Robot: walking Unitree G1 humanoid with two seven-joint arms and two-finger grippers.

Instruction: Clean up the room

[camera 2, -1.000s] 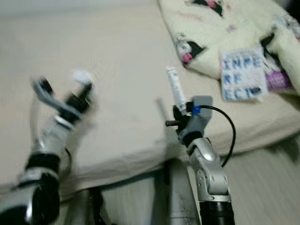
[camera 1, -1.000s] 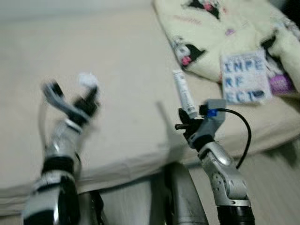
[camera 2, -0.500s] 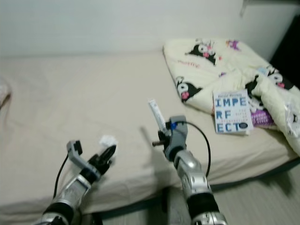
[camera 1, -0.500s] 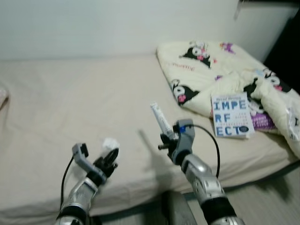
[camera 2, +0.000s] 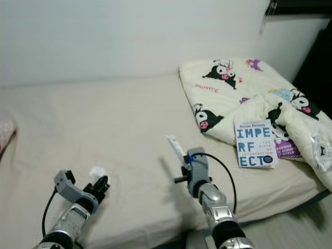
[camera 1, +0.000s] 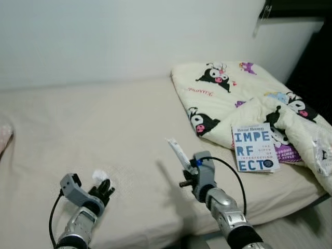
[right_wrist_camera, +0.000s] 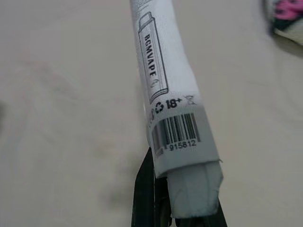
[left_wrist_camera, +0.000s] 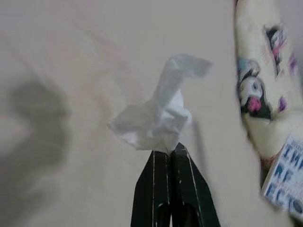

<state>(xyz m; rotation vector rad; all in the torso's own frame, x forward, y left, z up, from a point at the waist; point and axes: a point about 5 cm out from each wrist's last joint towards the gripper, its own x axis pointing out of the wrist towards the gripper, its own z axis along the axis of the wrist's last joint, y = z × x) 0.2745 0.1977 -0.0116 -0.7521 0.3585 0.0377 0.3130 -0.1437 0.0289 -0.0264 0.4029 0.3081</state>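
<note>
Beige sheets cover the bed (camera 1: 104,135), which spreads across most of the head views beneath a plain pale wall.

At the lower left of the frame, the left pincer (camera 1: 101,188) is clenched on a crumpled white tissue (camera 1: 98,175); in the left wrist view its two black fingers (left_wrist_camera: 163,189) press together with the tissue (left_wrist_camera: 158,118) sticking out past their tips, above the sheet. The left arm rises from the bottom edge of the frame.

Near the lower middle of the frame, the right pincer (camera 1: 190,167) grips a narrow white packet (camera 1: 179,153) by its lower end, so the packet leans up and toward the left of the frame over the bed. In the right wrist view the packet (right_wrist_camera: 165,85) bears a barcode, the number 915812, an "18+" mark and a small outline drawing of a device. A black cable loops from the right wrist.

At the right of the frame, well apart from both pincers, a cream blanket (camera 1: 233,98) printed with black cartoon figures lies bunched on the bed. A book (camera 1: 253,148) with large blue letters on a white cover rests on the blanket's lower edge.
</note>
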